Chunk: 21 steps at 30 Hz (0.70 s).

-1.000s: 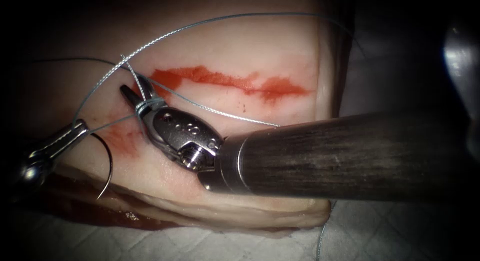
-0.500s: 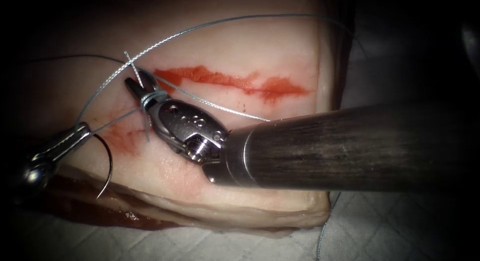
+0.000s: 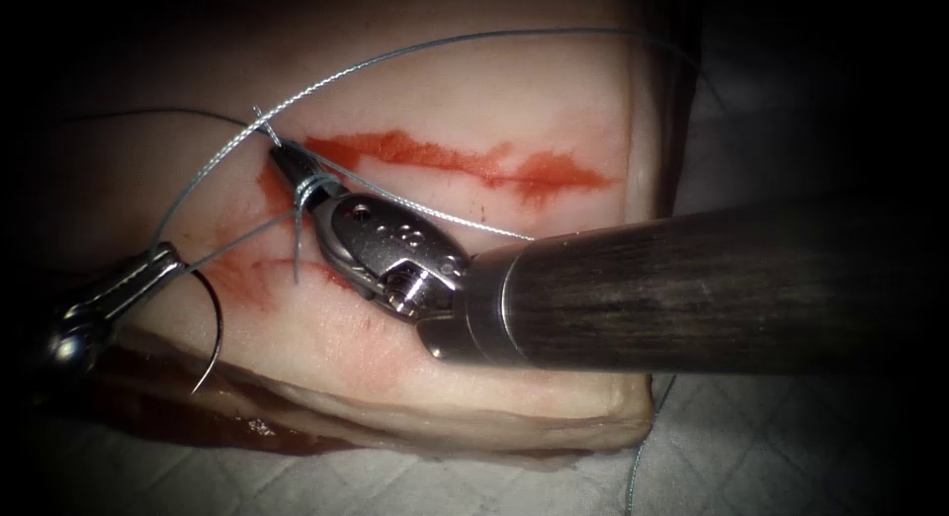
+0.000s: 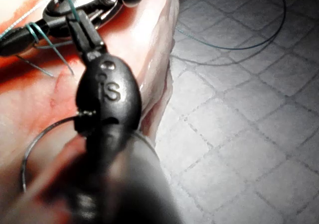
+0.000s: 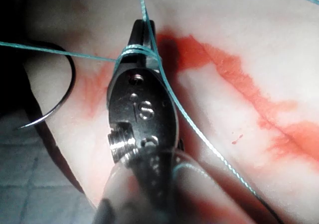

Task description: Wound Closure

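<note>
Over the last second my right tool (image 3: 285, 160), wound with thread (image 3: 314, 186) loops, has closed its spread jaws on the short thread end at the left end of the cut (image 3: 450, 162); a knot looks under way. My left tool (image 3: 166, 261) pinches thread near the needle (image 3: 213, 323), which hangs free outside the tissue (image 3: 554, 101), left of my right tool.

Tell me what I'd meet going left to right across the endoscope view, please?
Left tool pinching thread near the needle, free of the tissue → right tool, thread wrapped around its shut jaws → red fluid along the cut → right tool's dark shaft.
</note>
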{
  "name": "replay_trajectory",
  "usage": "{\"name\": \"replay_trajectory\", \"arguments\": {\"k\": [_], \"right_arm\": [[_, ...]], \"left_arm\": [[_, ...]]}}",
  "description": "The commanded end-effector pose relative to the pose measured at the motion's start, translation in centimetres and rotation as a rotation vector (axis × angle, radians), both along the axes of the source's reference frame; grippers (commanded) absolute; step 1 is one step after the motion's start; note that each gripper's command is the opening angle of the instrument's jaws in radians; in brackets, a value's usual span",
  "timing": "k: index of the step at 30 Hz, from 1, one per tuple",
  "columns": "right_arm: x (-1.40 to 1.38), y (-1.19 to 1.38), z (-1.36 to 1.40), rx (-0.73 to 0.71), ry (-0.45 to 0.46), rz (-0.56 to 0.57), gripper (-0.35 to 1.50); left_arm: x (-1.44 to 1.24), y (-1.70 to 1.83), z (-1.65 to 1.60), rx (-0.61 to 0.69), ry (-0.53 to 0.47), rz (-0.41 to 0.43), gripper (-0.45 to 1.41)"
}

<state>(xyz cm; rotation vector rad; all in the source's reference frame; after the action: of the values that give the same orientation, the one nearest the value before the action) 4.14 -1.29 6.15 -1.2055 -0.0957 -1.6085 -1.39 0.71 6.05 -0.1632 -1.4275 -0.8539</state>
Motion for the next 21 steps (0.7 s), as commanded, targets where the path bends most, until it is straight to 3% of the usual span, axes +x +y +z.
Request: {"name": "replay_trajectory", "arguments": {"k": [1, 14, 21], "right_arm": [[0.09, 0.0, 0.0, 0.005, -0.001, -0.004, -0.35], [0.05, -0.17, -0.14, 0.068, -0.026, -0.071, -0.35], [0.02, -0.25, -0.22, 0.091, -0.011, -0.13, -0.35]], "left_arm": [[-0.05, -0.01, 0.04, 0.001, -0.001, 0.001, -0.45], [0.05, 0.1, 0.14, 0.008, 0.019, -0.035, -0.45], [0.13, 0.44, 0.4, 0.011, 0.073, -0.074, -0.45]]}}
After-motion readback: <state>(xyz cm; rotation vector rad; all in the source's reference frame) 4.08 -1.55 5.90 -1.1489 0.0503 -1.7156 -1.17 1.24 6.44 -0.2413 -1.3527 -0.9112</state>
